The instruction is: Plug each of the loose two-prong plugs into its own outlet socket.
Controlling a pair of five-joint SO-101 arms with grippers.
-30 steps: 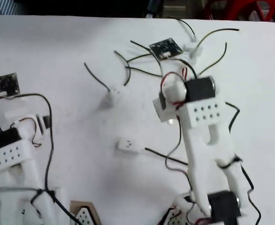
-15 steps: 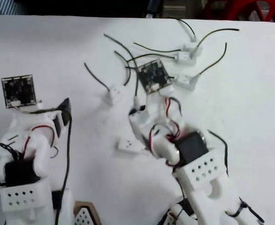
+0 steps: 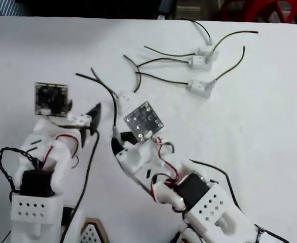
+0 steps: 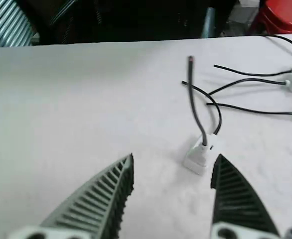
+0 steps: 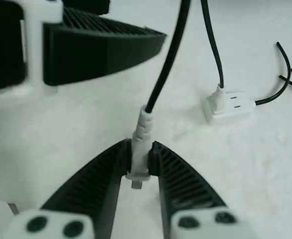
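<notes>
My right gripper is shut on a small white two-prong plug; its black cord rises away from the jaws. In the high view that gripper sits left of centre, close to my left gripper. A white outlet socket lies just beyond them, and in the right wrist view its two slots face up. My left gripper is open and holds nothing, while the same socket lies just ahead between the finger lines, a cord standing up from it.
Three more white sockets with black leads lie at the back right. Loose black wires cross the middle back. The table's far edge runs along the top. A brown block sits at the front edge.
The right arm swung left and toward the front, carrying the plug, and now covers the socket that lay mid-table. The left arm came forward and right, toward the same spot.
</notes>
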